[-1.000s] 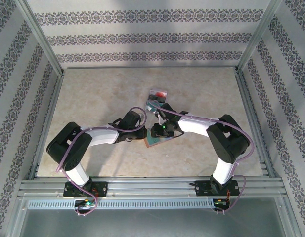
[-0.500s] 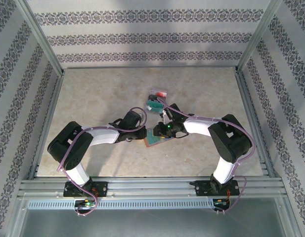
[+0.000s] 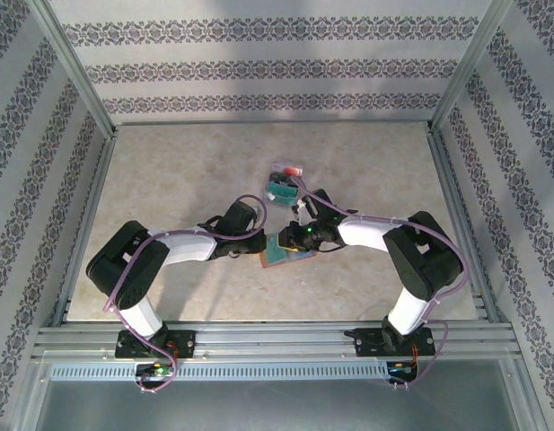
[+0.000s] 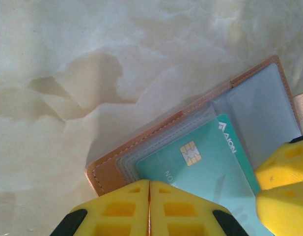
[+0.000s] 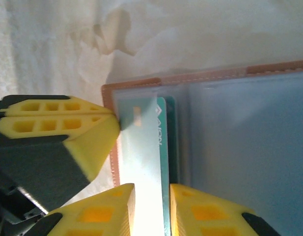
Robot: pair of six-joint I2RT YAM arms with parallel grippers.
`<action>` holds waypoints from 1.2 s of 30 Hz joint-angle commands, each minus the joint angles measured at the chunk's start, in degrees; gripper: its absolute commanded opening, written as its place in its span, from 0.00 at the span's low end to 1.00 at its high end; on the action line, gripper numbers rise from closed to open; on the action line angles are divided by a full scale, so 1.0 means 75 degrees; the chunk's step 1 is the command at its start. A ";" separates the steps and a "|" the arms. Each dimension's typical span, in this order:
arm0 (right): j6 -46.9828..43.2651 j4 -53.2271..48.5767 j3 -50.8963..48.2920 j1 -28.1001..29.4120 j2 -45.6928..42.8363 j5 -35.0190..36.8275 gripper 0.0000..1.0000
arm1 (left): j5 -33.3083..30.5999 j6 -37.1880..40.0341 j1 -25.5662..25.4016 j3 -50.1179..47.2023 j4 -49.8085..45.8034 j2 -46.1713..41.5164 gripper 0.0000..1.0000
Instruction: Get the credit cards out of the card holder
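Beige marbled tabletop (image 3: 182, 171), patterned wallpaper walls (image 3: 259, 70) (aluminium frame (image 3: 77, 72) around); card holder (image 3: 281, 255) lying open mid-table; left gripper (image 4: 150, 191) clenched, tips at its edge; right gripper (image 5: 152, 196) slightly parted over teal card (image 4: 210, 162).

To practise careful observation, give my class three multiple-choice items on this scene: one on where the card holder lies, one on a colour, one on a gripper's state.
1. Where does the card holder lie? A in the far left corner; B near the middle of the table; C on the near metal rail.
2. What colour is the chip card inside it? A red; B black; C teal.
3. How does the left gripper stand? A shut; B wide open; C closed on a lifted card.
Answers: B, the top view shows it there; C, both wrist views show teal; A, its yellow fingers meet without a gap.
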 commanded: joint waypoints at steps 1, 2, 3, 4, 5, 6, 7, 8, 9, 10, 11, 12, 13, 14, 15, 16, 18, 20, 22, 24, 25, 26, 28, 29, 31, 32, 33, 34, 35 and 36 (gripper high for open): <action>0.0179 0.0333 -0.0134 -0.0038 -0.0199 -0.0303 0.25 | -0.0084 0.0187 -0.0009 0.0034 -0.0326 0.0014 0.08; 0.0206 0.0354 -0.0146 -0.0045 -0.0183 -0.0315 0.25 | -0.0085 0.0188 -0.0003 0.0041 -0.0321 0.0014 0.08; 0.0219 0.0374 -0.0158 -0.0049 -0.0171 -0.0325 0.25 | -0.0087 0.0196 -0.0003 0.0042 -0.0327 0.0014 0.07; 0.0238 0.0391 -0.0172 -0.0047 -0.0152 -0.0321 0.25 | -0.0090 0.0196 0.0002 0.0031 -0.0321 0.0014 0.08; 0.0253 0.0400 -0.0184 -0.0045 -0.0136 -0.0317 0.25 | -0.0089 0.0196 -0.0003 0.0025 -0.0322 0.0014 0.07; 0.0265 0.0424 -0.0201 -0.0043 -0.0112 -0.0315 0.25 | -0.0088 0.0196 -0.0014 0.0030 -0.0321 0.0014 0.07; 0.0284 0.0438 -0.0213 -0.0053 -0.0083 -0.0315 0.25 | -0.0088 0.0196 -0.0004 0.0021 -0.0321 0.0003 0.07; 0.0305 0.0488 -0.0230 -0.0055 -0.0045 -0.0337 0.25 | -0.0087 0.0199 -0.0006 0.0028 -0.0322 0.0003 0.07; 0.0341 0.0559 -0.0242 -0.0065 -0.0002 -0.0366 0.25 | -0.0099 0.0196 -0.0004 0.0017 -0.0325 -0.0009 0.07; 0.0397 0.0674 -0.0275 -0.0077 0.0056 -0.0435 0.25 | -0.0100 0.0196 -0.0012 0.0014 -0.0325 -0.0003 0.07; 0.0452 0.0838 -0.0309 -0.0091 0.0124 -0.0514 0.25 | -0.0092 0.0196 -0.0004 0.0017 -0.0322 -0.0021 0.07; 0.0524 0.0958 -0.0341 -0.0111 0.0183 -0.0587 0.25 | -0.0097 0.0196 -0.0003 0.0013 -0.0322 -0.0021 0.07; 0.0588 0.1137 -0.0377 -0.0126 0.0246 -0.0666 0.25 | -0.0098 0.0196 -0.0003 0.0001 -0.0322 -0.0021 0.07; 0.0665 0.1324 -0.0432 -0.0147 0.0306 -0.0756 0.25 | -0.0100 0.0202 -0.0006 0.0006 -0.0328 -0.0032 0.07; 0.0737 0.1502 -0.0472 -0.0166 0.0340 -0.0830 0.25 | -0.0109 0.0199 -0.0004 -0.0001 -0.0328 -0.0033 0.07; 0.0813 0.1709 -0.0532 -0.0189 0.0372 -0.0914 0.24 | -0.0111 0.0198 -0.0003 0.0001 -0.0331 -0.0033 0.07; 0.0967 0.2085 -0.0642 -0.0239 0.0419 -0.1084 0.23 | -0.0113 0.0196 -0.0004 -0.0007 -0.0326 -0.0033 0.07; 0.1130 0.2431 -0.0761 -0.0317 0.0470 -0.1217 0.22 | -0.0135 0.0196 0.0003 -0.0009 -0.0343 -0.0007 0.07; 0.1254 0.2719 -0.0866 -0.0369 0.0452 -0.1314 0.20 | -0.0158 0.0196 0.0005 0.0005 -0.0353 0.0003 0.08; 0.1358 0.2929 -0.0976 -0.0426 0.0401 -0.1390 0.20 | -0.0192 0.0187 0.0002 0.0014 -0.0392 0.0010 0.07; 0.1400 0.3011 -0.1030 -0.0462 0.0362 -0.1415 0.20 | -0.0205 0.0185 0.0020 0.0026 -0.0420 0.0014 0.07; 0.1436 0.3108 -0.1090 -0.0487 0.0314 -0.1456 0.20 | -0.0206 0.0194 0.0019 0.0026 -0.0441 0.0014 0.07; 0.1543 0.3336 -0.1205 -0.0563 0.0236 -0.1549 0.20 | -0.0262 0.0197 0.0017 0.0059 -0.0502 0.0026 0.08; 0.1615 0.3475 -0.1268 -0.0598 0.0202 -0.1605 0.20 | -0.0270 0.0207 0.0030 0.0064 -0.0528 0.0026 0.08; 0.1749 0.3740 -0.1363 -0.0649 0.0165 -0.1705 0.20 | -0.0280 0.0219 0.0031 0.0062 -0.0543 0.0014 0.09; 0.1798 0.3834 -0.1398 -0.0675 0.0159 -0.1747 0.20 | -0.0287 0.0219 0.0027 0.0062 -0.0548 0.0003 0.11; 0.1836 0.3919 -0.1425 -0.0691 0.0159 -0.1768 0.20 | -0.0299 0.0230 0.0031 0.0064 -0.0552 -0.0009 0.12; 0.1876 0.3993 -0.1447 -0.0700 0.0170 -0.1789 0.19 | -0.0296 0.0231 0.0032 0.0075 -0.0549 -0.0018 0.13; 0.1889 0.4023 -0.1457 -0.0711 0.0182 -0.1791 0.19 | -0.0298 0.0231 0.0031 0.0074 -0.0556 -0.0021 0.13; 0.1897 0.4039 -0.1470 -0.0714 0.0190 -0.1791 0.19 | -0.0299 0.0231 0.0031 0.0066 -0.0558 -0.0024 0.13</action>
